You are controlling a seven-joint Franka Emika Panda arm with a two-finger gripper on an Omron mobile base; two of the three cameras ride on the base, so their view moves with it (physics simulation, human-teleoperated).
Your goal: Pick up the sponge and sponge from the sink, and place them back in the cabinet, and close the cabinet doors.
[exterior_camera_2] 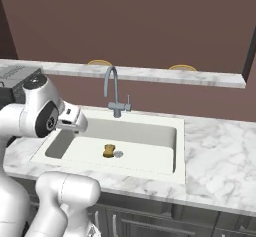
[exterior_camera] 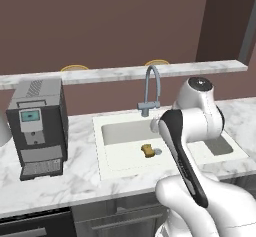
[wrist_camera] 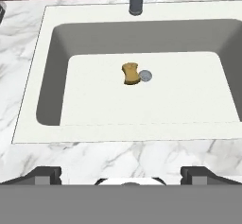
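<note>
Nearest the cameras, the white Franka arm with dark joints bends up over the front edge of the white marble counter (exterior_camera: 75, 176), and its two-finger gripper (wrist_camera: 121, 173) hangs above that front edge, pointed down into the basin. Its two small dark fingertips (wrist_camera: 45, 175) sit far out toward the left and right of the hand view — the jaws stand wide apart, with nothing between them and nothing touched.

Past the counter's front edge lies the wide white rectangular sink with rounded corners (wrist_camera: 52, 100). On its flat floor, near the middle and a little toward the back wall, rests a small golden-tan sponge (wrist_camera: 131, 73), also seen in the left base view (exterior_camera: 147, 150) and the right base view (exterior_camera_2: 108, 151). A small round grey drain (wrist_camera: 145, 75) lies just beside it, touching or nearly so. No second sponge is in the basin.

At the sink's back edge rises the grey gooseneck faucet (exterior_camera: 151, 88). Toward the counter's left end stands a dark grey boxy coffee machine with a small blue screen (exterior_camera: 37, 126) — no brand or writing on it can be read. Behind runs a raised marble ledge (exterior_camera: 125, 72), then a plain brown wall (exterior_camera: 100, 21).
</note>
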